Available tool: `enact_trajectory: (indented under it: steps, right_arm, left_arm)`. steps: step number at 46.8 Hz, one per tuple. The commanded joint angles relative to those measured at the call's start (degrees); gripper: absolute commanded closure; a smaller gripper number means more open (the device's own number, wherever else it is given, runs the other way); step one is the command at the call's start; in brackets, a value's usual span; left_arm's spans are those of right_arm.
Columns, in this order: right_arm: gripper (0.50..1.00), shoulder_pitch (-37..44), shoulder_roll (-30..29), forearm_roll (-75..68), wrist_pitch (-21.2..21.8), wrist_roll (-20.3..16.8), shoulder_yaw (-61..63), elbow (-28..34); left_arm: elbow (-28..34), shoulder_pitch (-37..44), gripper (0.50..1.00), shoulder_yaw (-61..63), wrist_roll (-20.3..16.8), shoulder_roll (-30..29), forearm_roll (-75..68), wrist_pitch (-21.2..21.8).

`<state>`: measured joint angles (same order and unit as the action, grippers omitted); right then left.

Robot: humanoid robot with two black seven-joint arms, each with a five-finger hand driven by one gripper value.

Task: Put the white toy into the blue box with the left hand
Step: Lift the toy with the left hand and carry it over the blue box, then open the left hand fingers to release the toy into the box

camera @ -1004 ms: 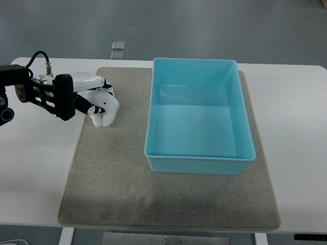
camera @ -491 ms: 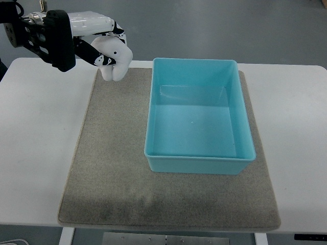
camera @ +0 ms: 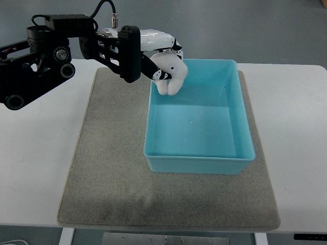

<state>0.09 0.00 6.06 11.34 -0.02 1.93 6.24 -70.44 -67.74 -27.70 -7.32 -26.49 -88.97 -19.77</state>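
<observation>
My left hand reaches in from the left edge and is shut on the white toy, a rounded white lump. It hangs in the air above the far left corner of the blue box. The box is an open, light blue rectangular bin with nothing inside, standing on the right part of the grey mat. The toy's lower half shows below my fingers; its top shows between them. My right hand is out of view.
The mat lies on a white table. The black left arm stretches over the table's far left. Two small grey squares lie on the floor behind the table, mostly hidden by the arm.
My left hand has lifted the white toy off the mat's far left and carried it rightward, from beside the box to above the box's far left corner.
</observation>
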Motion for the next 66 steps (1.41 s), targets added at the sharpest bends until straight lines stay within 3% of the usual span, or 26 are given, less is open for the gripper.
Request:
enact_trajectory:
  steps: [1, 21, 32, 36, 40, 44, 46, 48, 58, 66]
  right_arm:
    - [0.564, 0.0, 0.0, 0.0, 0.0, 0.0, 0.0, 0.0]
    - [0.564, 0.0, 0.0, 0.0, 0.0, -0.1, 0.0, 0.0]
    - [0.564, 0.0, 0.0, 0.0, 0.0, 0.0, 0.0, 0.0]
    - [0.564, 0.0, 0.0, 0.0, 0.0, 0.0, 0.0, 0.0]
    - [0.564, 0.0, 0.0, 0.0, 0.0, 0.0, 0.0, 0.0]
    - [0.564, 0.0, 0.0, 0.0, 0.0, 0.0, 0.0, 0.0]
    - [0.564, 0.0, 0.0, 0.0, 0.0, 0.0, 0.0, 0.0]
    - [0.564, 0.0, 0.0, 0.0, 0.0, 0.0, 0.0, 0.0]
    - [0.564, 0.0, 0.0, 0.0, 0.0, 0.0, 0.0, 0.0]
    - [0.564, 0.0, 0.0, 0.0, 0.0, 0.0, 0.0, 0.0]
  left_arm:
    - [1.9, 0.7, 1.000, 0.0, 0.4, 2.7, -2.9, 0.1]
    - [8.9, 3.9, 1.000, 1.4, 0.4, 10.1, -5.0, 1.8]
    - [8.7, 5.2, 1.000, 2.6, 0.4, 10.9, -5.0, 2.4]
    - [8.7, 5.3, 0.903, 2.6, 0.4, 11.2, -4.9, 2.4]
    - [8.7, 5.3, 0.744, 2.8, 0.4, 11.2, -4.9, 2.4]
    - [8.7, 5.3, 0.705, 4.0, 0.4, 11.2, -4.9, 2.4]
    - [8.7, 5.3, 0.615, 4.1, 0.4, 11.2, -4.8, 2.4]
    - [8.5, 5.3, 0.564, 4.1, 0.4, 11.3, -4.7, 2.4]
    - [7.4, 5.4, 0.510, 4.1, 0.4, 11.2, -3.5, 2.2]
    - [7.7, 5.0, 0.510, 3.2, 0.4, 10.3, 4.2, 2.4]
